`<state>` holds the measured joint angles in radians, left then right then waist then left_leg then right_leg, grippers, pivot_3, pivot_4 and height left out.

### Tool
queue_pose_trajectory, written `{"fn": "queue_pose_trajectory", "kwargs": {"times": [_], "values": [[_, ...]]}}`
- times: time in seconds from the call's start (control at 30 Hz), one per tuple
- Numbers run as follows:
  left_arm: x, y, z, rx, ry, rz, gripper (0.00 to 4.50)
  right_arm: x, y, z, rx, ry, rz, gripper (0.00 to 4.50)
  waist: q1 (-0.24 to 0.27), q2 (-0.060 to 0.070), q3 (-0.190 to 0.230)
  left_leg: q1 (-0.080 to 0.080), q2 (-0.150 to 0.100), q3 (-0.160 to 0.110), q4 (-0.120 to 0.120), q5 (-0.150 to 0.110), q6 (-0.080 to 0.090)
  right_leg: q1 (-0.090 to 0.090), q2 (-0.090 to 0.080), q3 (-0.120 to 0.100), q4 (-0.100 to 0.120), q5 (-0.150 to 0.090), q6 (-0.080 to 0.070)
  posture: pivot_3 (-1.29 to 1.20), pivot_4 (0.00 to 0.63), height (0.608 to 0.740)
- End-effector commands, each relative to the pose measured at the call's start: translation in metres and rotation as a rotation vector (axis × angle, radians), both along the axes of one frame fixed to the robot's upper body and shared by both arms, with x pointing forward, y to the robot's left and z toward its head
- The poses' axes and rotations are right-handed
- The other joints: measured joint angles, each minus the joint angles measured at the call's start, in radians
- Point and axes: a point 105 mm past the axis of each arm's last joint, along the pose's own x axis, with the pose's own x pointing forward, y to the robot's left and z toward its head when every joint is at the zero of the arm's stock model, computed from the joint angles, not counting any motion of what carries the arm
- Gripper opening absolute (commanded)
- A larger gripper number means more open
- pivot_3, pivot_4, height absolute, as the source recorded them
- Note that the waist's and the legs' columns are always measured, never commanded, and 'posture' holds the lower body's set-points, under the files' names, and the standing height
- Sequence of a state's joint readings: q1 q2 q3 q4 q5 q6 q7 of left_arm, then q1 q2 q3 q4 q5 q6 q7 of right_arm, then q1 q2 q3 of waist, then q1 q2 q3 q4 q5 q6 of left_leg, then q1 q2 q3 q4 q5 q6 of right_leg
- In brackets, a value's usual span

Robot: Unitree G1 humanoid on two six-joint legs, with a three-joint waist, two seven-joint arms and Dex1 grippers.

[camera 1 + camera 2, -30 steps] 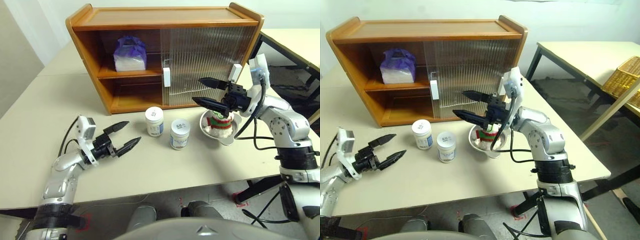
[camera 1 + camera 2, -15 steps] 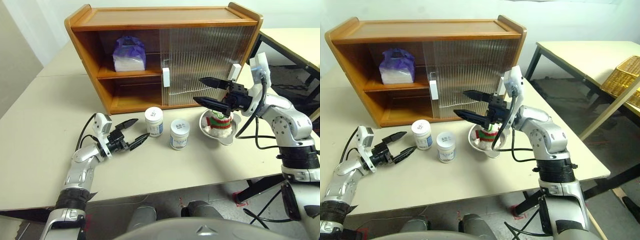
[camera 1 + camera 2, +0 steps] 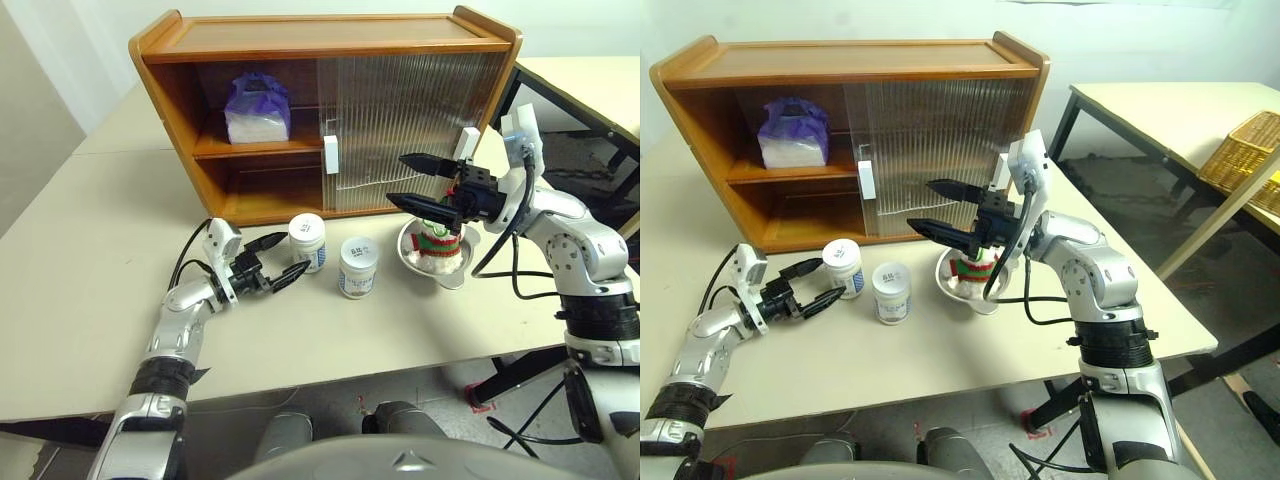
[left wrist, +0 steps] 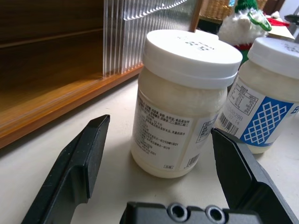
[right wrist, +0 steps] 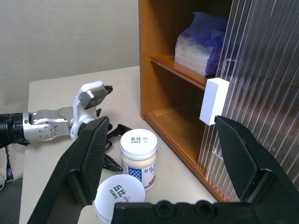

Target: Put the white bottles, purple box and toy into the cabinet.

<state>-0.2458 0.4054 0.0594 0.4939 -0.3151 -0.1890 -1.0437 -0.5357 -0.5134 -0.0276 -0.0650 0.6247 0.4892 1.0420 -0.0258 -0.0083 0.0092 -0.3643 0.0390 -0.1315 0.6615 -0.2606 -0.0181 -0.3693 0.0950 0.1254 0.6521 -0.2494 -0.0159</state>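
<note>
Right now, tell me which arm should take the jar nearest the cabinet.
Left. The left gripper is level at that jar, jaws open with the jar almost between them. The right gripper hangs open above the toy in its bowl, farther off.

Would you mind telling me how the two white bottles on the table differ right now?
The bottle nearer the cabinet stands between the open fingers of the left claw; the bottle nearer the bowl has no claw around it. The first sits closer to the cabinet, the second closer to the table's front edge. Both are upright, capped, the same size, and not yet on a shelf.
</note>
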Motion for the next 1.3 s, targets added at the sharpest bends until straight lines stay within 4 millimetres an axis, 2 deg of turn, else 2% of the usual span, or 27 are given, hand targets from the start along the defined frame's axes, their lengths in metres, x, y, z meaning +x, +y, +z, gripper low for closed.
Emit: {"fn": "queue_pose_trajectory", "kwargs": {"times": [0.03,0.33,0.47,0.57,0.67,0.8,1.03,1.3], "values": [[0.005,-0.007,-0.004,0.014,0.005,-0.009,4.47,-0.002,-0.003,0.003,0.007,-0.004,-0.009,4.50,0.000,0.000,0.000,0.000,0.000,0.000,0.000,0.000,0.000,0.000,0.000,0.000,0.000,0.000,0.000,-0.07,0.000,0.740],[0.011,-0.013,-0.009,0.018,0.013,-0.019,4.47,-0.002,-0.004,0.003,0.008,-0.005,-0.016,4.50,-0.007,0.000,0.000,0.000,-0.001,0.000,0.000,0.001,0.001,0.000,0.001,0.000,-0.001,0.001,0.003,-0.07,0.000,0.740],[0.012,-0.013,-0.012,0.024,0.024,-0.019,4.47,-0.002,-0.003,0.004,0.011,-0.008,-0.020,4.50,-0.007,0.000,0.000,0.000,0.000,0.000,0.000,0.001,0.002,0.001,0.006,0.001,-0.002,0.003,0.005,-0.08,0.000,0.740],[0.012,-0.011,-0.016,0.039,0.036,-0.006,3.88,-0.001,-0.003,0.004,0.012,-0.008,-0.022,4.50,-0.008,0.000,0.000,0.000,0.000,0.000,0.001,0.001,0.002,0.001,0.006,0.001,-0.002,0.003,0.005,-0.08,0.000,0.740],[0.013,-0.010,-0.017,0.035,0.039,0.006,3.05,-0.001,-0.004,0.004,0.012,-0.008,-0.023,4.50,-0.010,0.000,0.000,0.000,0.000,0.000,0.001,0.002,0.002,0.002,0.007,0.001,-0.002,0.003,0.005,-0.08,0.000,0.740],[0.014,-0.010,-0.015,0.021,0.032,0.021,3.05,-0.001,-0.004,0.003,0.014,-0.008,-0.022,4.50,-0.010,0.000,0.000,0.001,0.000,0.000,0.001,0.003,0.004,0.002,0.007,0.001,-0.002,0.003,0.006,-0.08,0.000,0.740],[0.022,-0.003,0.010,-0.038,-0.030,0.099,3.05,0.000,-0.001,0.002,0.018,-0.006,-0.017,4.50,-0.012,0.000,0.000,0.000,0.000,0.000,0.001,0.003,0.004,0.002,0.007,0.000,-0.002,0.003,0.006,-0.06,0.000,0.740],[0.027,-0.002,0.020,-0.040,-0.038,0.186,3.05,0.001,0.001,-0.001,0.020,-0.002,-0.007,4.50,-0.010,0.000,0.000,-0.001,-0.001,0.002,0.000,0.003,0.004,0.002,0.008,-0.001,-0.004,0.002,0.007,-0.05,0.000,0.740]]}}
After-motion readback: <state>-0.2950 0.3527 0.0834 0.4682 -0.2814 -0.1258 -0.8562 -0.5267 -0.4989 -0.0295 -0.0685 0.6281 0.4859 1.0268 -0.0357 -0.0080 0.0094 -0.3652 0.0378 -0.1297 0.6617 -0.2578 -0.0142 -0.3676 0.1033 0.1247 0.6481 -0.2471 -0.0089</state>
